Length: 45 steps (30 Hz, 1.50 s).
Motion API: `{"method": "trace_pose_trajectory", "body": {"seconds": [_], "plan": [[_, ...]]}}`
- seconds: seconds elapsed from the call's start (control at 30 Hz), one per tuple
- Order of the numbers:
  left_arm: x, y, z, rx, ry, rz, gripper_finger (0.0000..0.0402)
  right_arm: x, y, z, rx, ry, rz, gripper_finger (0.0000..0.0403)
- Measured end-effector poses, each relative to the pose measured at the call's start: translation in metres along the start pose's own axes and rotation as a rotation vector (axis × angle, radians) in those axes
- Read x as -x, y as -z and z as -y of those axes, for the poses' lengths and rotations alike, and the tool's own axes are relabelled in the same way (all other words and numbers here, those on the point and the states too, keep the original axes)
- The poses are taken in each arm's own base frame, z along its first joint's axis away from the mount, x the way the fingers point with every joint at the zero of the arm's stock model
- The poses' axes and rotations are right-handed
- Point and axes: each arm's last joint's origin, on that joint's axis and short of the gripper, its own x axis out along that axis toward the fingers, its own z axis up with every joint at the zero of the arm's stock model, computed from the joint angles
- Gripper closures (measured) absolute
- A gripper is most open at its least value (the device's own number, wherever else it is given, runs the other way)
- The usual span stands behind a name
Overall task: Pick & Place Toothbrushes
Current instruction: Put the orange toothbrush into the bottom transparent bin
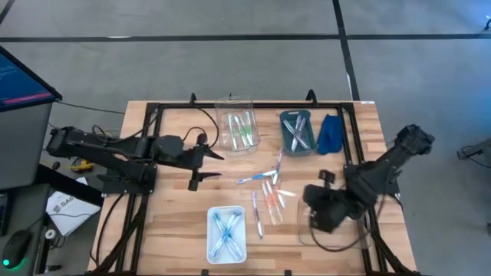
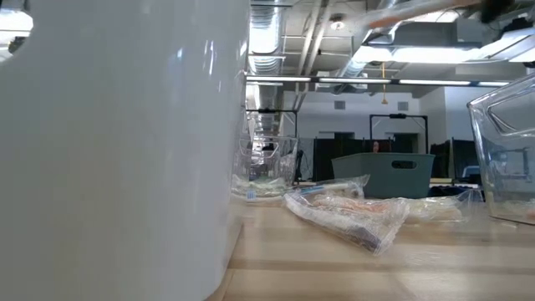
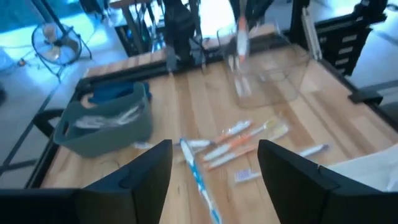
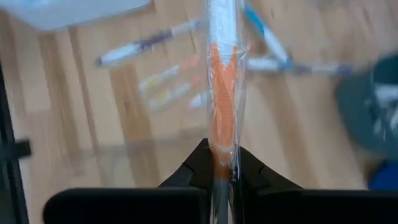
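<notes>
Our right gripper (image 4: 219, 163) pinches an orange brush (image 4: 222, 118) for binning; our left gripper (image 3: 214, 171) hangs open to the left of the pile (image 1: 265, 192).

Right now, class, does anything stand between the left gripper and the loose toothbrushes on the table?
Nothing visible does. The left gripper is open, and the left wrist view shows only bare wooden table between its fingers and the loose toothbrushes. The grey bin sits off to one side, out of that path.
</notes>
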Motion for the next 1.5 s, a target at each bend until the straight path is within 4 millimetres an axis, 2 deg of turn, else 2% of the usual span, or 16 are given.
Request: {"method": "trace_pose_trajectory", "body": {"seconds": [0.17, 0.43, 0.57, 0.7, 0.9, 1.03, 1.3, 1.5], "plan": [[0.001, -0.004, -0.002, 0.003, -0.015, 0.044, 0.017, 0.009, 0.039, -0.008, -0.077, -0.011, -0.023, 0.0384], [-0.003, -0.01, -0.003, 0.009, -0.028, 0.113, 0.0169, 0.023, 0.101, -0.035, -0.214, -0.073, -0.05, 0.0384], [-0.006, -0.011, -0.003, 0.012, -0.03, 0.12, 0.0169, 0.016, 0.129, -0.05, -0.259, -0.073, -0.037, 0.0384], [-0.006, -0.012, -0.003, 0.03, -0.031, 0.131, 0.0169, -0.003, 0.151, -0.058, -0.26, 0.006, -0.045, 0.0384], [-0.007, -0.013, 0.001, 0.061, -0.012, 0.141, 0.0169, -0.026, 0.161, -0.063, -0.252, 0.012, -0.053, 0.0384], [-0.006, -0.014, 0.008, 0.072, 0.016, 0.147, 0.0169, -0.043, 0.163, -0.058, -0.237, 0.027, -0.143, 0.0384], [-0.004, -0.018, 0.023, 0.064, 0.078, 0.173, 0.0169, -0.066, 0.161, -0.039, -0.155, 0.013, -0.159, 0.0386], [-0.002, -0.02, 0.033, 0.052, 0.118, 0.18, 0.0169, -0.084, 0.174, -0.017, -0.2, -0.106, -0.15, 0.0386]]}}
